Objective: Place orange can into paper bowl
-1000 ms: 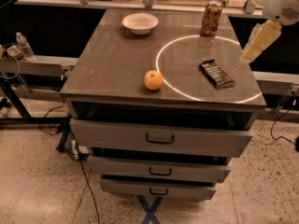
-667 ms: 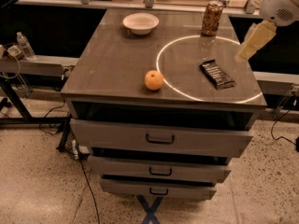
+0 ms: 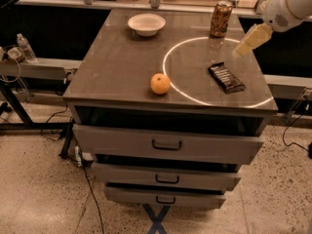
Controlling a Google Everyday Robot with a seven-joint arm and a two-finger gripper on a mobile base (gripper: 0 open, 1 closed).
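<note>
The orange can (image 3: 221, 19) stands upright at the back right of the cabinet top, orange-gold with dark print and a silver top. The paper bowl (image 3: 146, 24), small, white and shallow, sits at the back centre-left, well apart from the can. My gripper (image 3: 250, 40) hangs on the white arm (image 3: 287, 4) at the right edge. It is a little to the right of the can and in front of it, above the table top, and holds nothing that I can see.
A round orange fruit (image 3: 160, 83) lies near the front middle of the cabinet top (image 3: 117, 67). A flat dark snack-bar wrapper (image 3: 226, 77) lies at the right, inside a bright light ring. Several drawers stand partly open below. A rail runs behind the cabinet.
My gripper has moved left, closer to the orange can. The can, bowl, fruit and wrapper have not moved.
</note>
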